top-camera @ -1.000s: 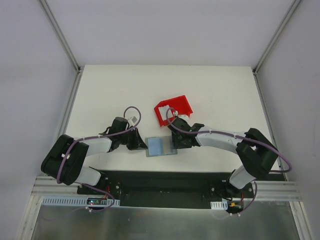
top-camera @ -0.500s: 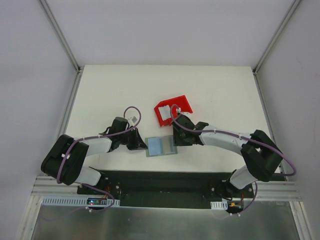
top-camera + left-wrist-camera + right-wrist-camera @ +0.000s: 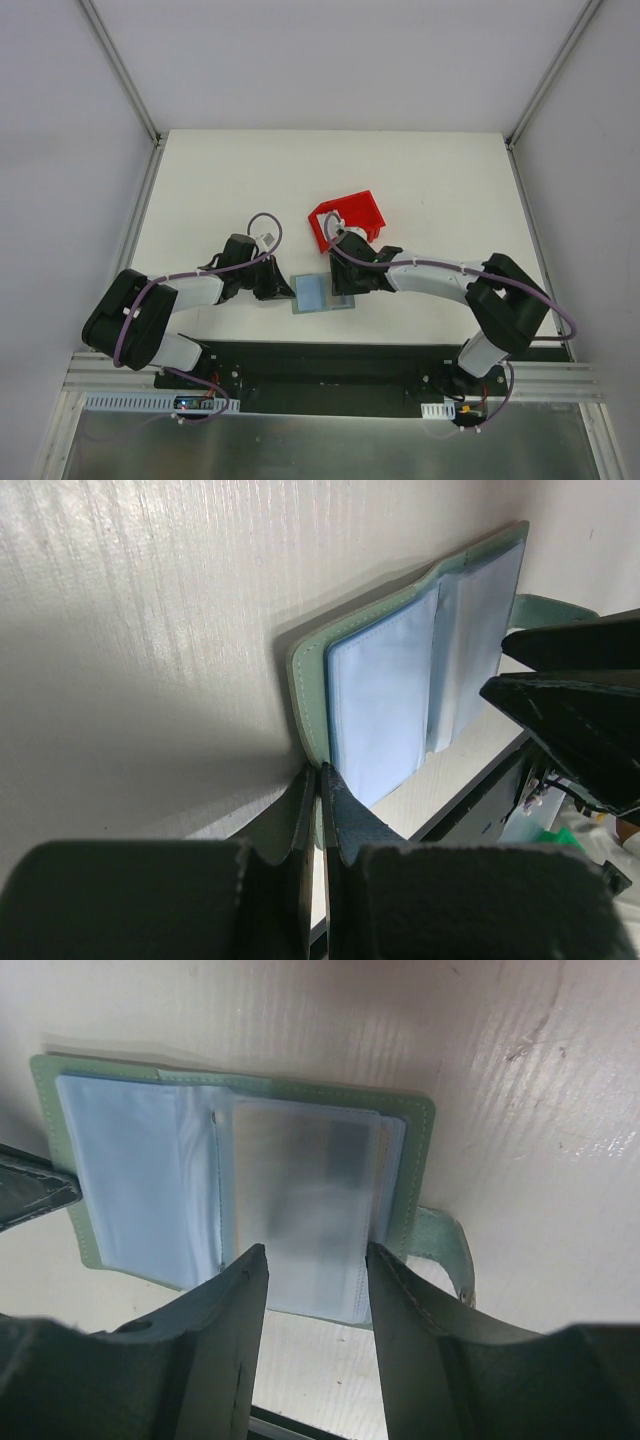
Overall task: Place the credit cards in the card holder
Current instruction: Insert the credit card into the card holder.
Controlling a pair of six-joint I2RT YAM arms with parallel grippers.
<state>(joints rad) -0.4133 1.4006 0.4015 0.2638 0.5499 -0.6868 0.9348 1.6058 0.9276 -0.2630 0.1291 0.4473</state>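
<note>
Card holder (image 3: 140, 1170) open, left pincer (image 3: 320, 780) pinching edge

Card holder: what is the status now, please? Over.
Left gripper shut on card holder edge. Right gripper open over its right page. Pale card seemingly sleeved. Red bin apart.

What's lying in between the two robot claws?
The open card holder lies on the table between the left gripper and the right gripper. The top camera shows it; the left gripper pinches its edge.
</note>
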